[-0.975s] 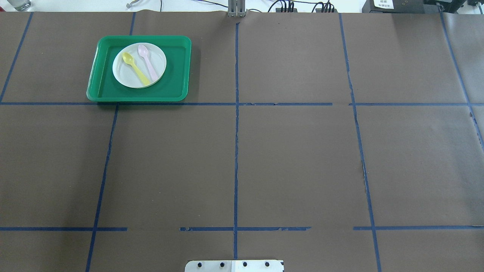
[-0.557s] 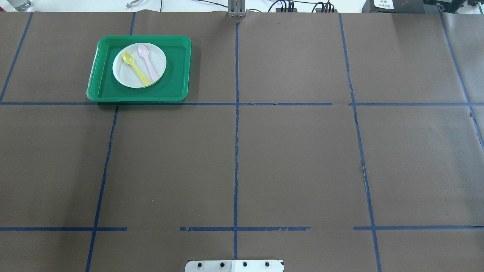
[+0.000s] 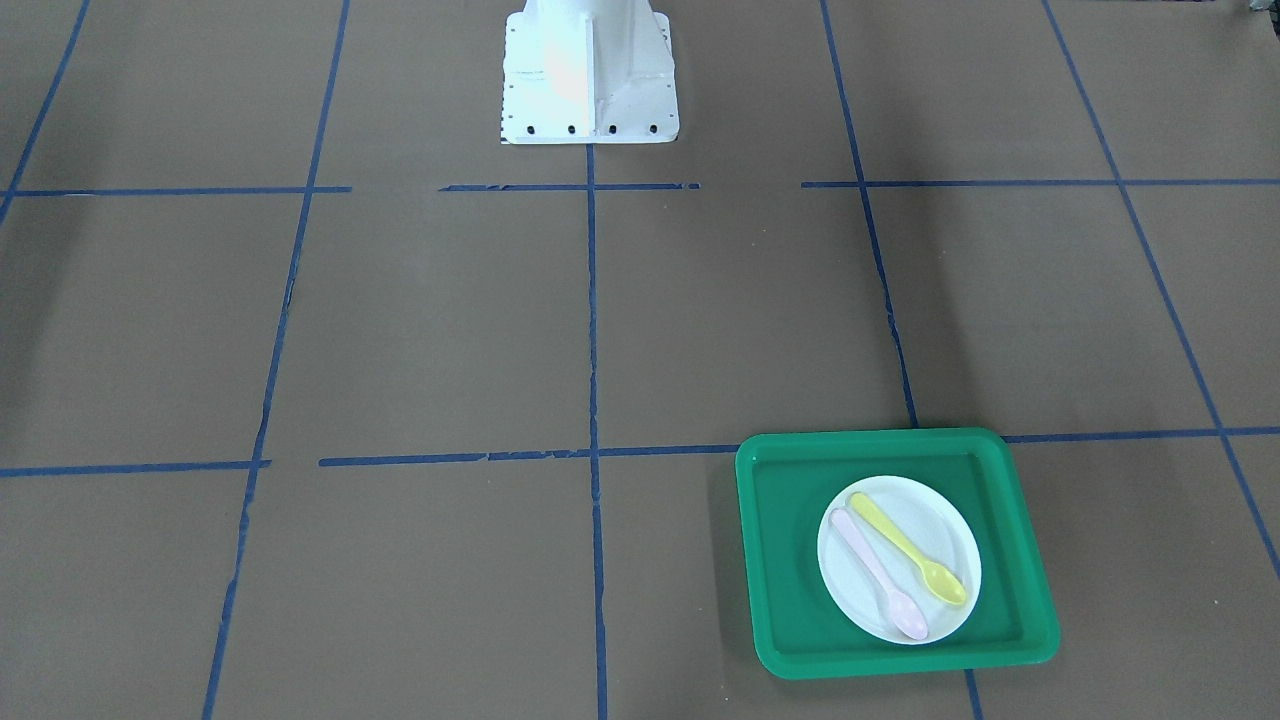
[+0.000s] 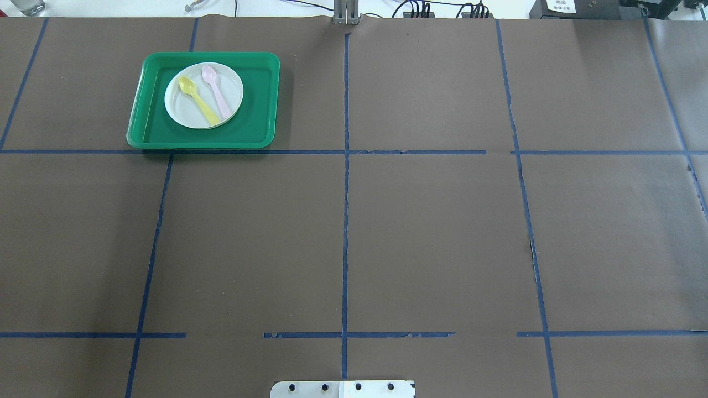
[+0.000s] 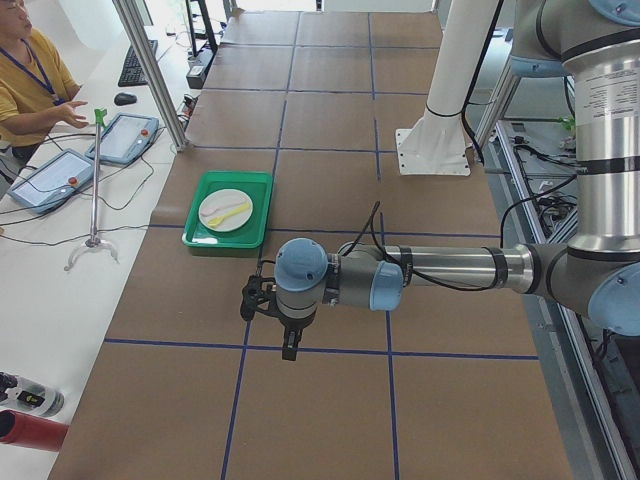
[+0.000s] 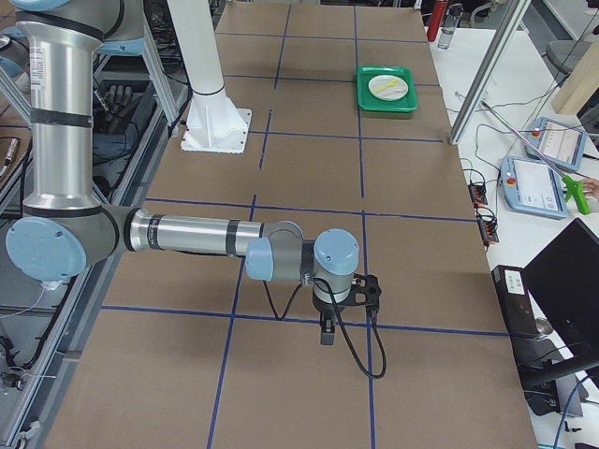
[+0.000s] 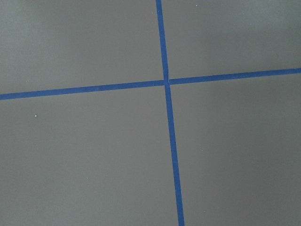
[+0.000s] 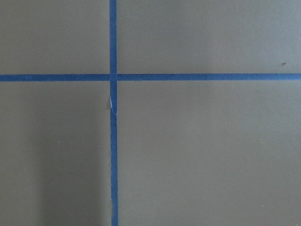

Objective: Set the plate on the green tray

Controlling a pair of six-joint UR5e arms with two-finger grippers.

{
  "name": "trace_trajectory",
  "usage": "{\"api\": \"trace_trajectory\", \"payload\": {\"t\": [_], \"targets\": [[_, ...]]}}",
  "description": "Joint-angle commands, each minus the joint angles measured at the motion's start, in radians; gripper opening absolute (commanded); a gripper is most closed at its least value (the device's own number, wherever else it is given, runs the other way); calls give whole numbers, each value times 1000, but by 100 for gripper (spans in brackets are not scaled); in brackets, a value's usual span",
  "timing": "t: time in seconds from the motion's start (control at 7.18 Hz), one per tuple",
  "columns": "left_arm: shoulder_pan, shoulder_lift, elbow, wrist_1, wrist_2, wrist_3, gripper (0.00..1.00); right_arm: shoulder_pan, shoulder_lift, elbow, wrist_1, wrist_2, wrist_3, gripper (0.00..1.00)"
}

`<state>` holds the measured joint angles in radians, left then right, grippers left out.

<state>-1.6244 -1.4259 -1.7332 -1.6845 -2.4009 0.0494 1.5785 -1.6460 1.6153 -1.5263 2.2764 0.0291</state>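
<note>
The white plate [image 4: 185,109] lies flat inside the green tray [image 4: 260,99] at the table's far left; it holds a yellow spoon [image 4: 198,99] and a pink spoon [image 4: 217,91]. The front-facing view shows the plate [image 3: 935,525] and tray [image 3: 790,540] at lower right. Neither arm shows in the overhead or front-facing views. In the left side view my left gripper [image 5: 248,298] hovers over bare table, well short of the tray [image 5: 255,212]. In the right side view my right gripper [image 6: 372,290] hovers far from the tray [image 6: 367,94]. I cannot tell whether either is open or shut. Both wrist views show only taped table.
Brown paper with blue tape lines covers the table. The white post stands at the table's near edge. An operator [image 5: 30,85] sits beside tablets [image 5: 125,135] off the far edge, by a metal post [image 5: 150,70].
</note>
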Motion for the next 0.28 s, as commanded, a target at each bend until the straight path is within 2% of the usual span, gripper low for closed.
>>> {"api": "trace_trajectory", "payload": {"t": [0.0,0.14], "targets": [[-3,-7,-11,0,-1,1,100,0,0,0,0,0,0,100],[-3,-14,-9,0,0,1,100,0,0,0,0,0,0,100]]}}
